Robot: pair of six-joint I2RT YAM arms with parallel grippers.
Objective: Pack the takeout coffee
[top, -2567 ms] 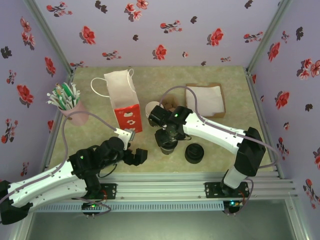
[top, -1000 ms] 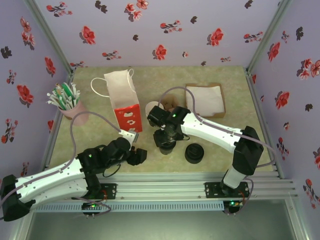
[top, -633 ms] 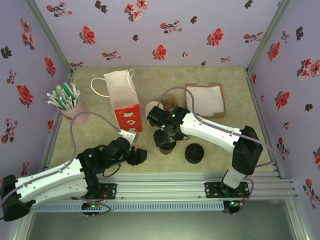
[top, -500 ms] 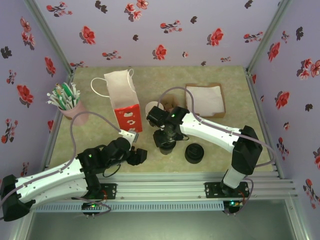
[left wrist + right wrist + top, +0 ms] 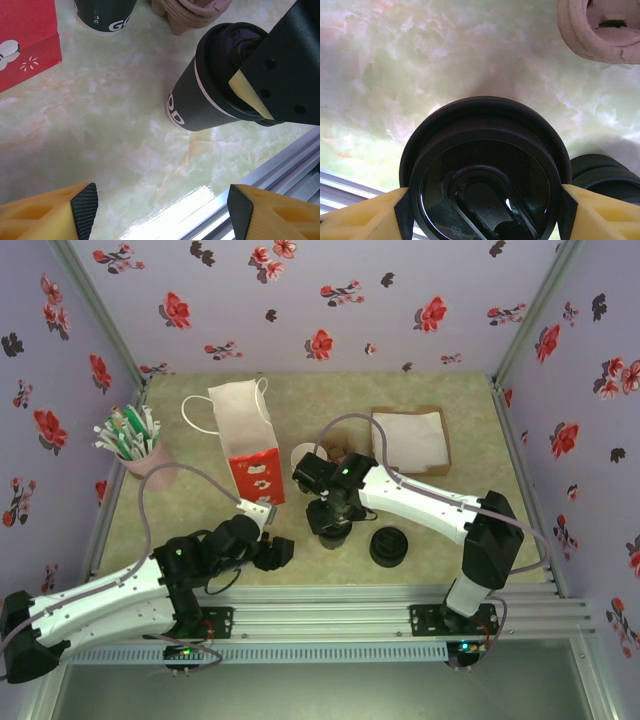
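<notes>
Lilac, red-flowered walls [image 5: 300, 300] enclose a pale green marbled tabletop [image 5: 330, 405]. At its front centre we see the dark paper cup with round black lid [image 5: 200, 100] — right gripper [image 5: 485, 210] clamped on it, left gripper [image 5: 162, 209] spread, empty.

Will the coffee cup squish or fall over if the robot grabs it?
The coffee cup looks like paper, so hard squeezing might dent it. It's tall and narrow, so a sideways push could tip it. Its lid looks glossy, maybe slippery.

lid [image 5: 485, 170] black | bag [image 5: 252, 472] red, white print | table [image 5: 100, 125] pale green marbled
</notes>
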